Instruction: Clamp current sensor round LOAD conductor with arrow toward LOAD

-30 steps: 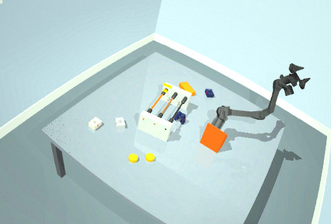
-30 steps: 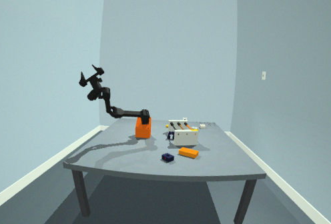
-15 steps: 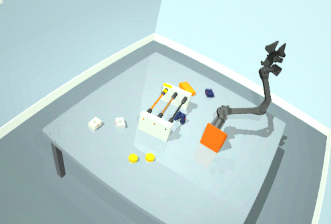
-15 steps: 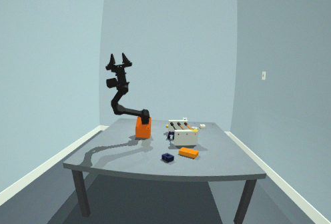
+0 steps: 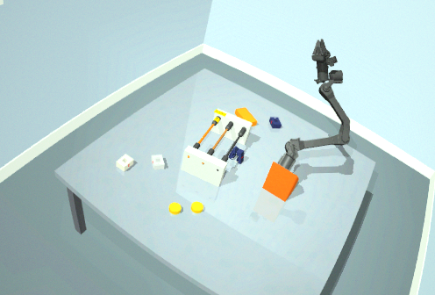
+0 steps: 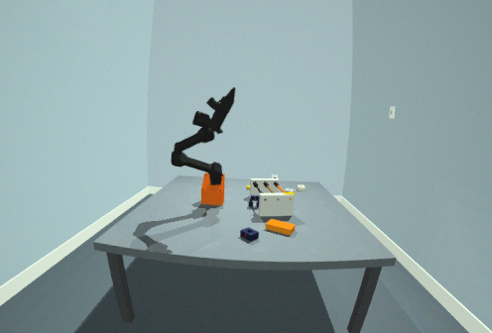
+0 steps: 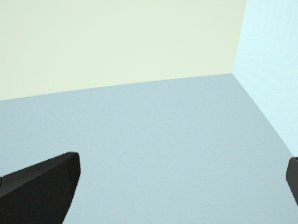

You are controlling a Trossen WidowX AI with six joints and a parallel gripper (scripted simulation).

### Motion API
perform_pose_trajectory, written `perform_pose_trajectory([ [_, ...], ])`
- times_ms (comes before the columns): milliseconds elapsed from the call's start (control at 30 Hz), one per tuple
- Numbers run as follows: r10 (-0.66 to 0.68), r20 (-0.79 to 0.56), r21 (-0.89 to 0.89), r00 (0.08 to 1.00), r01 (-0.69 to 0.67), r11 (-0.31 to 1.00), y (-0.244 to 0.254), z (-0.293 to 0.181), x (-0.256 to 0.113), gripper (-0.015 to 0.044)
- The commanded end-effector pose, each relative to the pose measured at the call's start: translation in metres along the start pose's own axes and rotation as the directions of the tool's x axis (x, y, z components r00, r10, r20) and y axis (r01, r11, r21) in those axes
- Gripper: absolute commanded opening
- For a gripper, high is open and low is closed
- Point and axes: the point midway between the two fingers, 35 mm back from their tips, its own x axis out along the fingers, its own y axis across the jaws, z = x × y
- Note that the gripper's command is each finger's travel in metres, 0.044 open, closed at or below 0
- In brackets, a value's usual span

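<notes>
A dark blue open sensor [image 5: 237, 154] [image 6: 254, 201] stands on the table beside the white rack [image 5: 202, 169] [image 6: 276, 207], near the black conductor [image 5: 235, 143]. Its arrow cannot be made out. The rack also carries a middle orange-brown conductor [image 5: 221, 139] and an outer orange conductor [image 5: 206, 133] with a yellow piece at its far end. A yellow label [image 5: 220, 112] sits on the far panel by that conductor; its text is unreadable. My gripper [image 5: 320, 40] [image 6: 234, 89] [image 7: 187, 167] is open and empty, raised high above the table and away from the sensor.
A closed-looking dark blue block [image 5: 275, 122] [image 6: 249, 234] and an orange block [image 5: 246, 116] [image 6: 280, 227] lie beyond the rack's far panel. Two yellow discs [image 5: 174, 208] [image 5: 197, 207] and two white blocks [image 5: 124, 162] [image 5: 158, 161] lie elsewhere. The arm's orange base [image 5: 281, 181] [image 6: 212, 190] stands beside the rack.
</notes>
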Motion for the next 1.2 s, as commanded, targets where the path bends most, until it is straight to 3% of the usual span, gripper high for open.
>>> perform_pose_trajectory([
  [0,-0.008,-0.213,0.147,0.977,0.04,0.988,0.018,-0.075,-0.008,0.044],
  [267,0.004,-0.552,0.308,0.834,0.2,0.93,0.055,-0.191,-0.053,0.044],
  [533,0.03,-0.82,0.321,0.572,0.414,0.852,0.095,-0.285,-0.133,0.044],
  [900,0.033,-0.848,0.308,0.529,0.441,0.843,0.099,-0.295,-0.143,0.044],
  [967,0.034,-0.896,0.266,0.443,0.475,0.838,0.101,-0.312,-0.148,0.044],
  [1167,0.009,-1.0,0.014,0.013,0.517,0.856,0.112,-0.38,-0.184,0.044],
])
